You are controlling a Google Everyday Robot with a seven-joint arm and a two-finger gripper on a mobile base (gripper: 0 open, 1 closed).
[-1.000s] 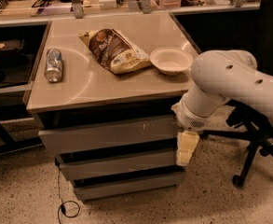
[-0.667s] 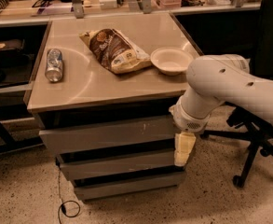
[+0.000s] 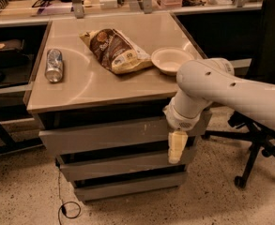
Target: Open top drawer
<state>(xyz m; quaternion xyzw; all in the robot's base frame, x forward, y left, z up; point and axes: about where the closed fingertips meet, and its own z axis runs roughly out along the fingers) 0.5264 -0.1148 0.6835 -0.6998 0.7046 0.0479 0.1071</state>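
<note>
My gripper (image 3: 177, 146) hangs before the top drawer's (image 3: 104, 134) right end, leaving that corner in view; my arm (image 3: 240, 93) runs off the right edge, covering part of the office chair (image 3: 255, 146).

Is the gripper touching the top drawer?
Cannot tell. In the camera view the gripper hangs in front of the top drawer at its right end, overlapping it; neither contact nor gap shows.
</note>
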